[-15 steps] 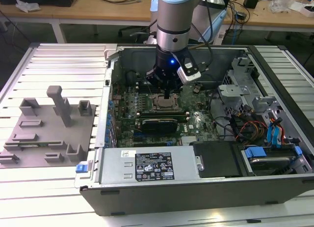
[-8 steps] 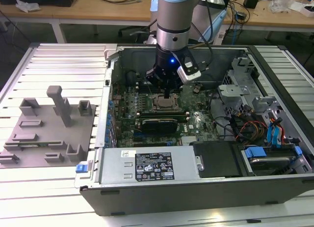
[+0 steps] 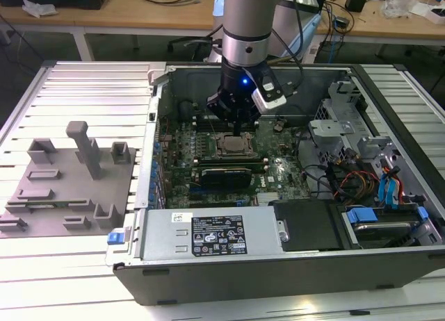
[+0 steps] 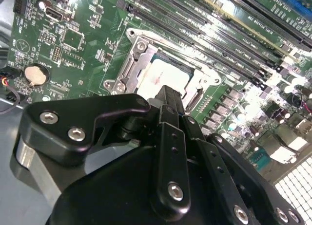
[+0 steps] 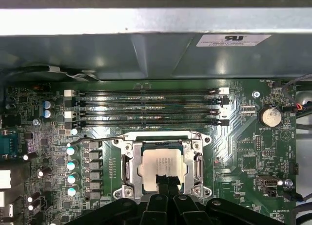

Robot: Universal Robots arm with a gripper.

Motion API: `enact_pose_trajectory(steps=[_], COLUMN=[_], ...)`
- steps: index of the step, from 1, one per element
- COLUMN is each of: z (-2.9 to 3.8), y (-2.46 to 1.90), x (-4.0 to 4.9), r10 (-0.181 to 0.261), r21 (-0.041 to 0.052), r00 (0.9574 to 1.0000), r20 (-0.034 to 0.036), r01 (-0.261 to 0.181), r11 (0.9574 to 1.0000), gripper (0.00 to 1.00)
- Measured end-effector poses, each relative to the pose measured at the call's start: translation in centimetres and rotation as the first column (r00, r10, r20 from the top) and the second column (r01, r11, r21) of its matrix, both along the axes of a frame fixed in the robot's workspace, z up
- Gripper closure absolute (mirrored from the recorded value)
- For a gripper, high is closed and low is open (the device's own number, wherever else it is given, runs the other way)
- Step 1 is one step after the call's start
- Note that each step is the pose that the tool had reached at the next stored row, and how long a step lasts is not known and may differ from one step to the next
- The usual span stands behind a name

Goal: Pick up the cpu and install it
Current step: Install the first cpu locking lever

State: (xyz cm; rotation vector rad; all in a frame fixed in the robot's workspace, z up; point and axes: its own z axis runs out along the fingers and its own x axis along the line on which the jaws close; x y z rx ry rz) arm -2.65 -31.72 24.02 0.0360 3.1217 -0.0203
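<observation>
The cpu point(image 5: 162, 161) lies flat inside the socket frame point(image 5: 127, 167). The hand point(image 5: 165, 180), fingers drawn together with nothing between, holds its tips a little above the cpu.

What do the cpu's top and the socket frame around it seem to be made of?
The cpu: its top looks like matte silver-white metal, judging by its pale, even sheen. The socket frame: likely bare steel, with bright glints along its edges and screws. Neither is certain by look alone.
</observation>
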Motion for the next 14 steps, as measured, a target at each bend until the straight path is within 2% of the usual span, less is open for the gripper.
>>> enact_pose_trajectory(steps=[7,14], z=[0.03,0.02], y=[0.0,0.0], x=[-0.13,-1.62], r10=[0.0,0.0], r21=[-0.0003,-0.0002], r00=[1.0,1.0], r20=[-0.0002,-0.0001], r01=[0.0,0.0], r11=[1.0,1.0], gripper=[0.89,0.89])
